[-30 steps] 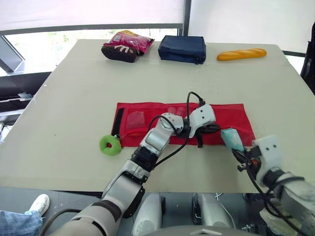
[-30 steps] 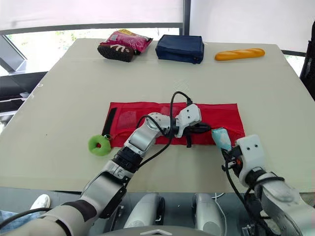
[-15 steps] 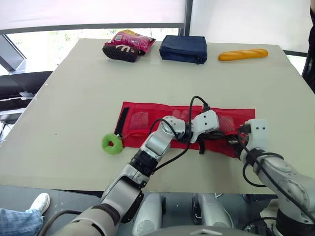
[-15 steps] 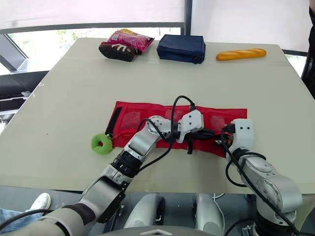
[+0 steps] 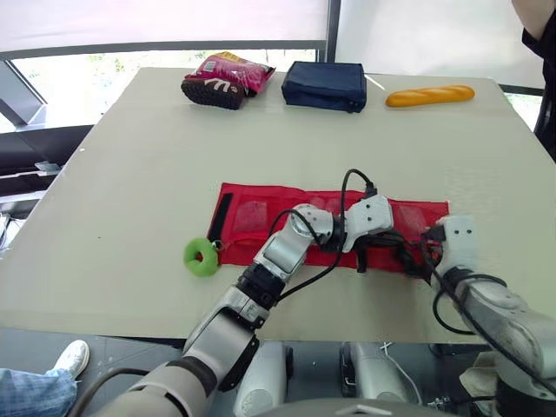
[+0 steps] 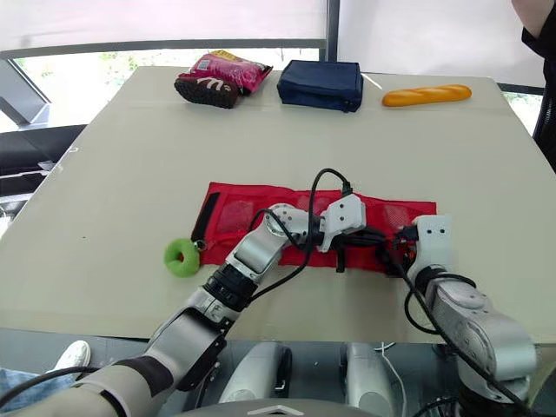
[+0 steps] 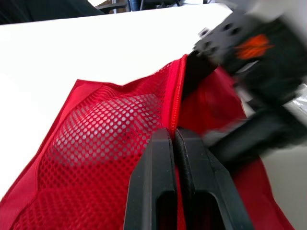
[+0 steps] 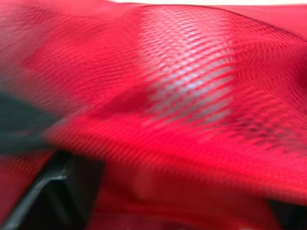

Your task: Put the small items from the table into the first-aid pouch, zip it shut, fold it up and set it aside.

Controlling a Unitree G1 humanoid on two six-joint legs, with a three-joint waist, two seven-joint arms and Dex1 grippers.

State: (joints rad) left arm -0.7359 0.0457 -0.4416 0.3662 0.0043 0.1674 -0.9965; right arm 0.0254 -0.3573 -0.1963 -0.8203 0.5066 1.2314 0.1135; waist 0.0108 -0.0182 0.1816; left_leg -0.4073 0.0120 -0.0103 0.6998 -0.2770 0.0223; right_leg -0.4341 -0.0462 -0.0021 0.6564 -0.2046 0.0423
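The red first-aid pouch (image 5: 261, 213) lies unrolled and flat on the table (image 5: 130, 174), toward 6 o'clock from the table's middle, with its long side running from 9 to 3 o'clock. The left gripper (image 7: 173, 135) is over the pouch's right half, its fingers pressed together on the zip seam beside a mesh pocket (something pale shows through the mesh). The right gripper (image 5: 417, 257) is at the pouch's 3 o'clock end, pushed against the red fabric just beside the left one; it is wide open. A green ring (image 5: 200, 257) sits at the pouch's 8 o'clock corner. Along the far edge lie a snack bag (image 5: 224, 80) at 11 o'clock, a navy case (image 5: 323, 85) at 12 and a bread loaf (image 5: 430, 95) at 1.
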